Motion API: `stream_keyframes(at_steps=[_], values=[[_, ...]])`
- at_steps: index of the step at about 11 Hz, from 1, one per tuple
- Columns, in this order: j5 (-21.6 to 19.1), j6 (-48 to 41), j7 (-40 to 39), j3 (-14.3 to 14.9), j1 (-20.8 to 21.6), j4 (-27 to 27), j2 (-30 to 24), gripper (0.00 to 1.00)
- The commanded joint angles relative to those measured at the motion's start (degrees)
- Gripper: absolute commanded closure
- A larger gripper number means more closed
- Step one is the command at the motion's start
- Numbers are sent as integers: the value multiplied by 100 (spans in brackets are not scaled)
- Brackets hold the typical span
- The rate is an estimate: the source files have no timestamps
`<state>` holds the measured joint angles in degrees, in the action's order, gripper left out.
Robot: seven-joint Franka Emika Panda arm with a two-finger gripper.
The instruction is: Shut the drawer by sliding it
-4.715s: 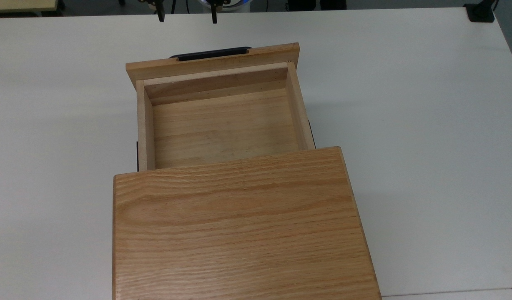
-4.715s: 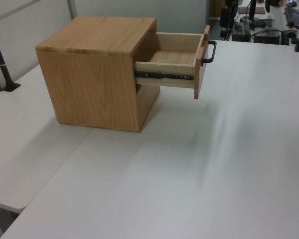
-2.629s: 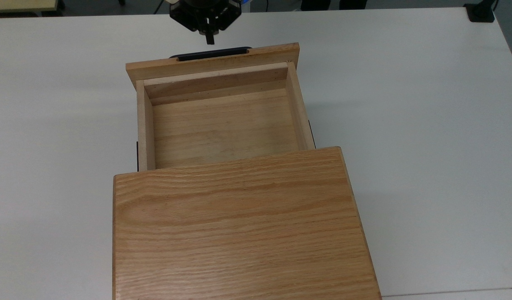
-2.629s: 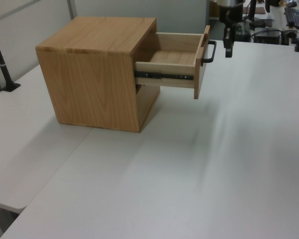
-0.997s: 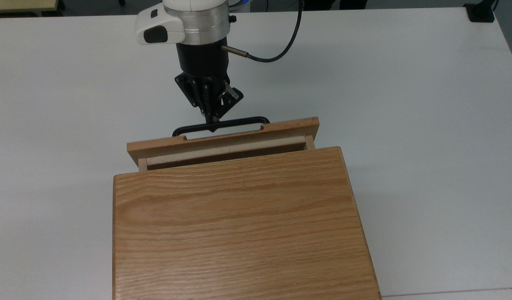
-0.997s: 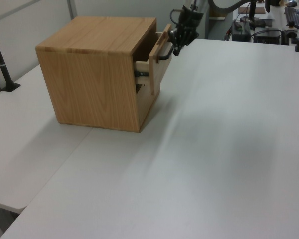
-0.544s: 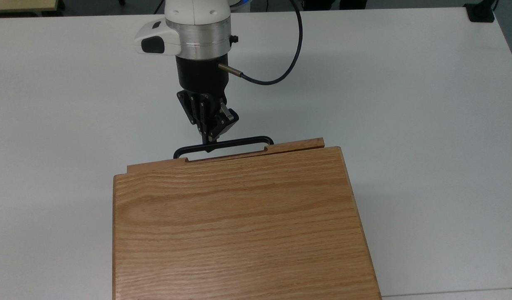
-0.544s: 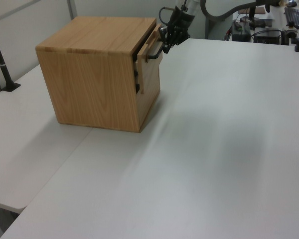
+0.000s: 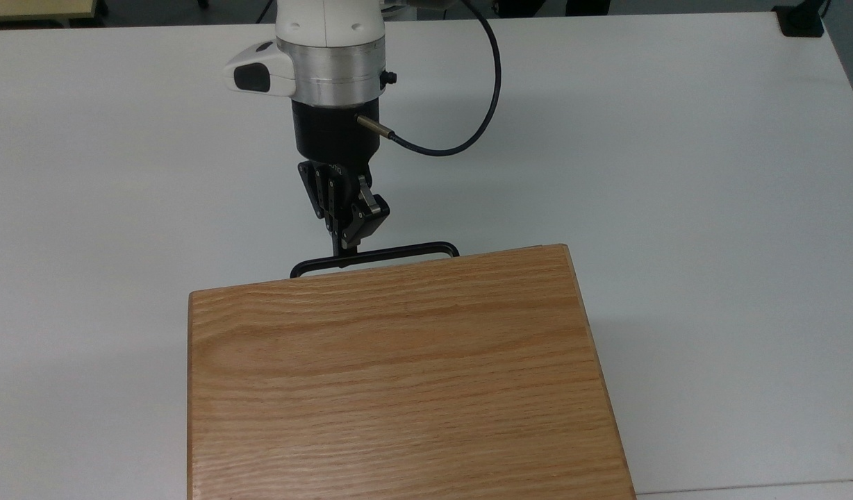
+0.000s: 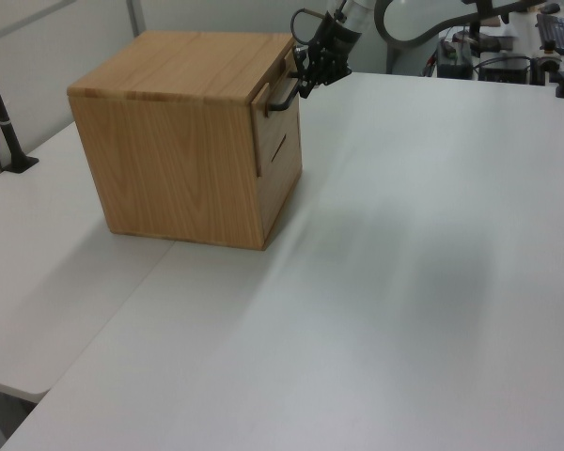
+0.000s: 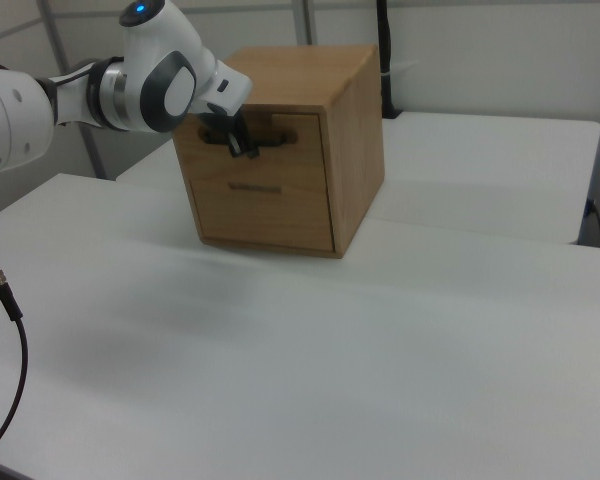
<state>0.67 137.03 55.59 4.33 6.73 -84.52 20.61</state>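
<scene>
Starting nearest in the top view: broad cabinet [image 9: 399,375] top of oak, flat and rectangular, with long wavy grain running across and a square front edge. Boxy in the left view, with plain grained sides and sharp corners.

Beyond that edge, nothing left of the drawer [image 10: 274,127] but its thin black handle [image 9: 399,250], a slim rounded bar bent down at both ends. Half a second ago a strip of the front panel still stood out past the cabinet top; a second ago a gap with the pale inner wall still showed; earlier yet, pulled far out with the whole tray floor bare. Now pushed fully home, front panel flush with the cabinet face in the left view and the right view, above a second panel with a plain slot.

Just past the handle, gripper [image 9: 341,251] of black metal linkages, fingertips closed together with nothing clasped between them, tips pressed against the bar toward the top view's left end. Further along toward the cabinet than half a second ago.

Behind it, black cylindrical wrist, brushed silver ring and glossy white arm [image 9: 329,42] shell, with a thin black cable [image 9: 468,132] looping off on the top view's right.

All around and beyond, smooth matte white table [image 9: 676,173].
</scene>
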Motion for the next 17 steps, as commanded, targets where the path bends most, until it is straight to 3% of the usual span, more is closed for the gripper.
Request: stream_keyframes(at_steps=[1, 3, 6, 7, 8, 9, 10, 15, 17], values=[[310, -340, -588, -2, -32, -255, -284, 100], [232, -1681, -1443, -11, -75, -276, -575, 100], [170, -3273, -1971, -11, -120, -293, -1128, 100], [170, -3845, -2391, -11, -120, -302, -1330, 93], [170, -4303, -2691, -11, -102, -336, -1558, 82], [161, -4551, -2955, -19, -102, -450, -1795, 59], [144, -4580, -3132, -11, -102, -686, -2076, 1], [153, -4581, -4081, -11, -180, -1084, -2633, 0], [161, -4301, -5009, -11, -461, -1049, -2624, 0]])
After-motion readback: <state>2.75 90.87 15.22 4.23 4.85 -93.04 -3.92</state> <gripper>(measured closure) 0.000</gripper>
